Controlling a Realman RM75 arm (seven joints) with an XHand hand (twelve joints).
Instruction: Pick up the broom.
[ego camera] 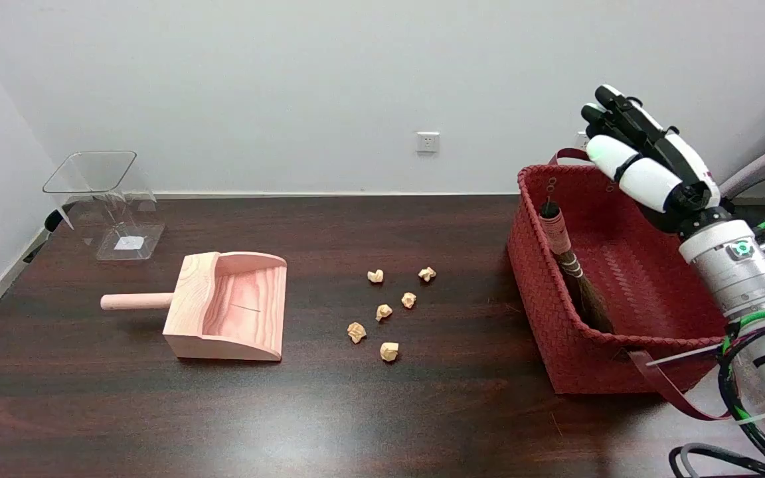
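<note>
Hovering empty above the red basket (621,358), the robot hand (641,156) points its straightened fingers away from the broom (572,269).

We see an evenly bright, sharp picture, lit from overhead, with a pale glare patch on the dark table (303,425) well left of and below the right hand (648,159), and soft, short shadows.

Robot hand (648,159) empty above basket (555,352); broom (572,269) leaning inside.
</note>
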